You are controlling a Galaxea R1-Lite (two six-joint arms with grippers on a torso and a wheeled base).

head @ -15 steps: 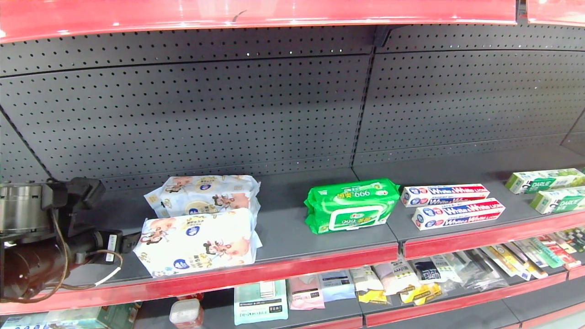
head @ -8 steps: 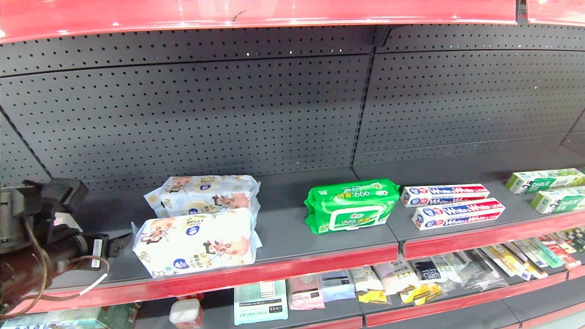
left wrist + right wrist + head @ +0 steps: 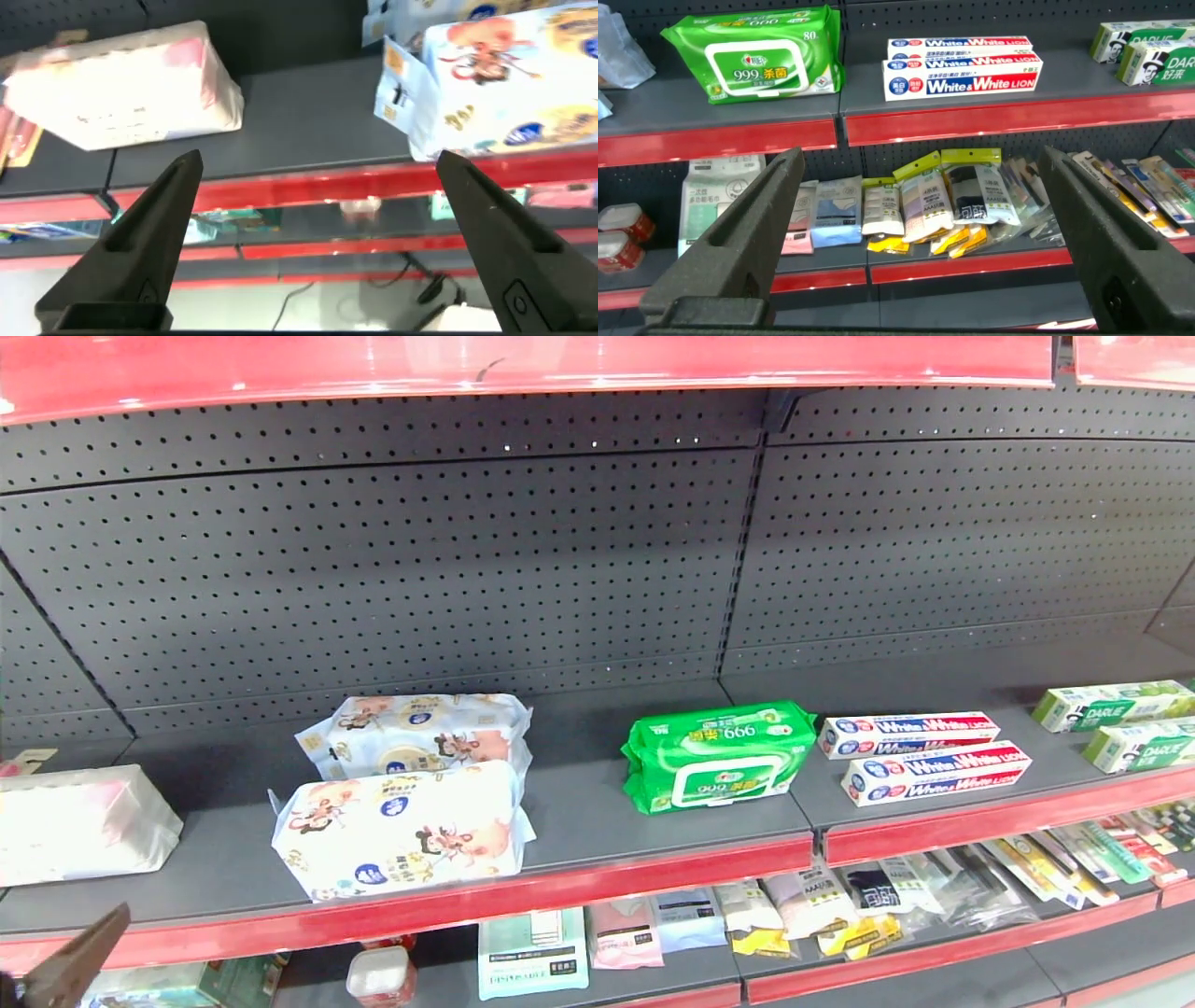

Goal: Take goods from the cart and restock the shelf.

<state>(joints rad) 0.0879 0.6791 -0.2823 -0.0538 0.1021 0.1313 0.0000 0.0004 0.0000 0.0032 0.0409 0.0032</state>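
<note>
Shelf (image 3: pixel 579 812): grey board with a red front lip and a pegboard back, carrying goods in a row.
Left end: pink-and-white pack (image 3: pixel 79 821) lying flat, well apart from the printed packs.
Printed packs: two white packs with cartoon print, front pack (image 3: pixel 401 831) close to the lip, back pack (image 3: pixel 415 733) just behind it.
Middle: green wipes pack (image 3: pixel 714 756) standing on its long side, flap lid facing front.
Right part: two toothpaste boxes (image 3: pixel 924 756) side by side, just beside the wipes pack, with green boxes (image 3: pixel 1116 723) farther right.
Lower shelf (image 3: pixel 934 950): small sachets (image 3: pixel 794 905) in a loose row, a flat pale packet (image 3: pixel 532 952) and a small jar (image 3: pixel 378 975) to their left.
Left tool (image 3: pixel 320 163): spread wide, holding nothing and touching nothing. Out in front of the shelf lip, facing the bare stretch between the pink-and-white pack and the front pack. One fingertip (image 3: pixel 70 961) at the lower left corner of the head view.
Right tool (image 3: pixel 923 154): spread wide and empty, out in front of the shelves, well apart from the green wipes pack and the toothpaste boxes beyond it.
</note>
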